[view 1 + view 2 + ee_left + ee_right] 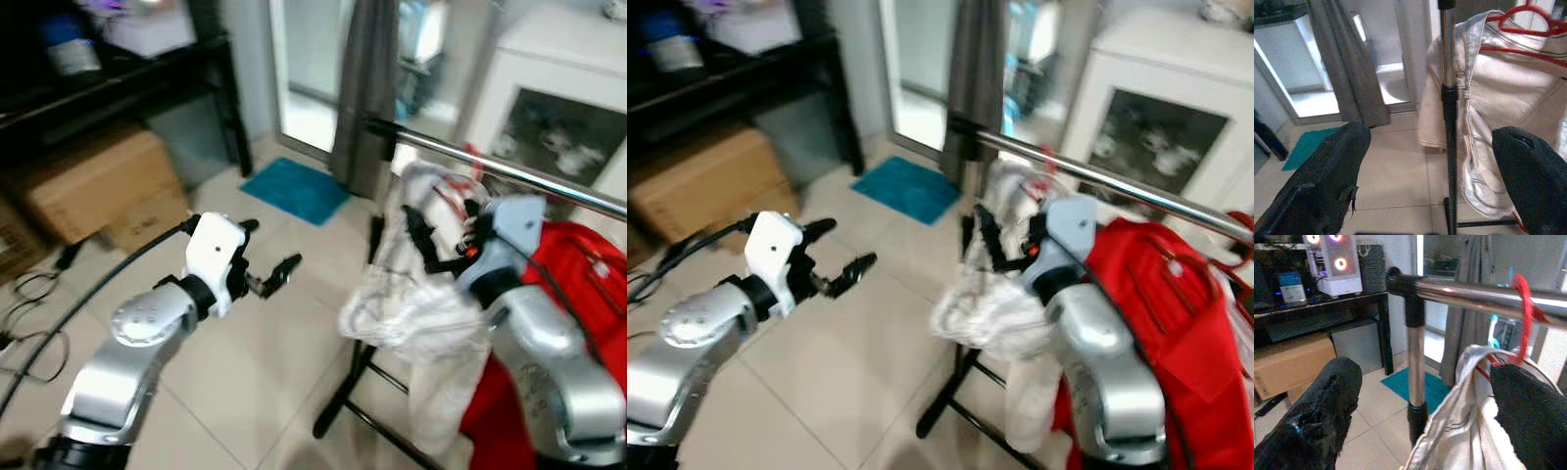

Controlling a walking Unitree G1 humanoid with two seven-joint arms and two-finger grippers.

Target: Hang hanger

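- The red hanger (pixel 1524 313) was hooked over the chrome rail (pixel 1474 293), carrying a white garment (pixel 421 294).
- The right tool (pixel 1420 396) stood spread just beside that garment, gripping nothing.
- The left tool (pixel 269 257) hung spread and empty above the tiled floor (pixel 255 362), well apart from the rack.

- A lived-in room of a home, with a pale tiled floor (pixel 245 362).
- A chrome clothes rail (pixel 1474 293) on a black stand carries garments: a white garment (pixel 431 294) on a red hanger (pixel 1524 318), and a red garment (pixel 578 284) beside it.
- A grey curtain (pixel 367 88) hangs by a bright doorway, with a small teal mat (pixel 294 189) on the floor before it.
- A black desk (pixel 1327 308) holds a white computer case (its fans glowing) (pixel 1334 259), cardboard boxes (pixel 93 186) below.
- A white cabinet (pixel 549 108) stands behind the rail.
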